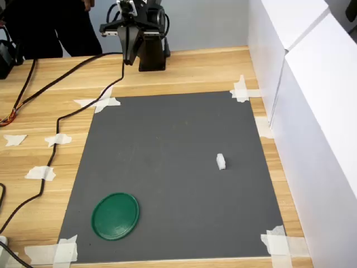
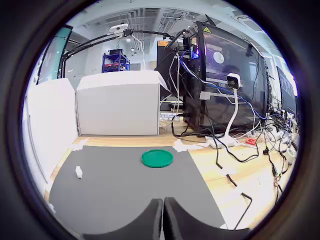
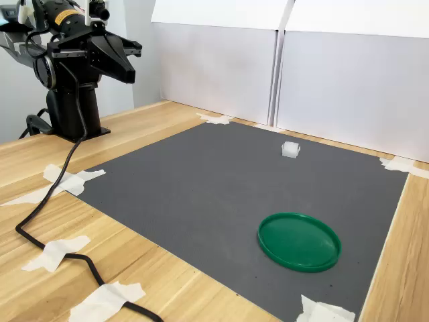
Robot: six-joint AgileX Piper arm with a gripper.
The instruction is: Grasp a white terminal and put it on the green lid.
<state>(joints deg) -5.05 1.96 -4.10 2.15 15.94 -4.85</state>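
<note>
In the first exterior view my gripper (image 1: 129, 58) hangs above the wooden table (image 1: 189, 67) beside my base (image 1: 152, 53), well back from the grey mat (image 1: 167, 167). The terminal (image 1: 221, 162) stands on the mat toward the first exterior view's right; the lid (image 1: 115, 215) lies near the mat's front left corner, well apart from it.

In the wrist view my fingers (image 2: 150, 220) are pressed together, clenched on nothing. The lid (image 2: 157, 158) lies far across the mat; the terminal (image 2: 79, 172) sits off to one side.

In the second exterior view my gripper (image 3: 127, 64) is held high; the terminal (image 3: 290, 149) sits near the white boards (image 3: 335, 87), the lid (image 3: 299, 241) nearer the camera.
</note>
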